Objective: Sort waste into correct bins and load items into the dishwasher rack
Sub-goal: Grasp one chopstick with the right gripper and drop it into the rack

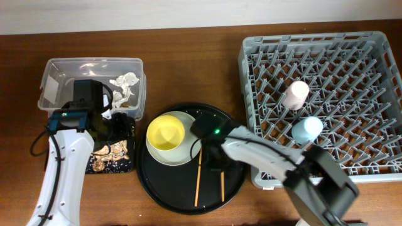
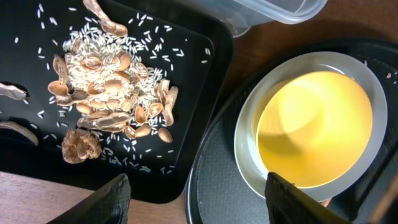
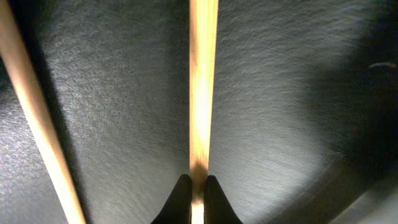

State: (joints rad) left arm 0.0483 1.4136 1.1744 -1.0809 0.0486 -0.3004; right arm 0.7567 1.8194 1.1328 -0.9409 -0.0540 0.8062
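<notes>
My right gripper (image 3: pixel 198 200) is shut on one wooden chopstick (image 3: pixel 203 93) low over the round black tray (image 1: pixel 169 188); it also shows in the overhead view (image 1: pixel 217 163). The second chopstick (image 1: pixel 198 182) lies beside it. The yellow bowl (image 1: pixel 166 132) sits in the pale plate (image 1: pixel 182 154). My left gripper (image 2: pixel 199 202) is open and empty, above the gap between the shallow black tray (image 2: pixel 199 68) and the plate (image 2: pixel 249 155). Brown food scraps (image 2: pixel 112 93) lie in that tray. White tissue (image 1: pixel 124 88) lies in the clear tub (image 1: pixel 56 69). I cannot make out the wrapper.
The grey dishwasher rack (image 1: pixel 251 75) stands at the right, with the pink cup (image 1: pixel 295 94) and the blue cup (image 1: pixel 306 129) on its pegs. White rice grains are scattered round the scraps. Bare wooden table runs along the front.
</notes>
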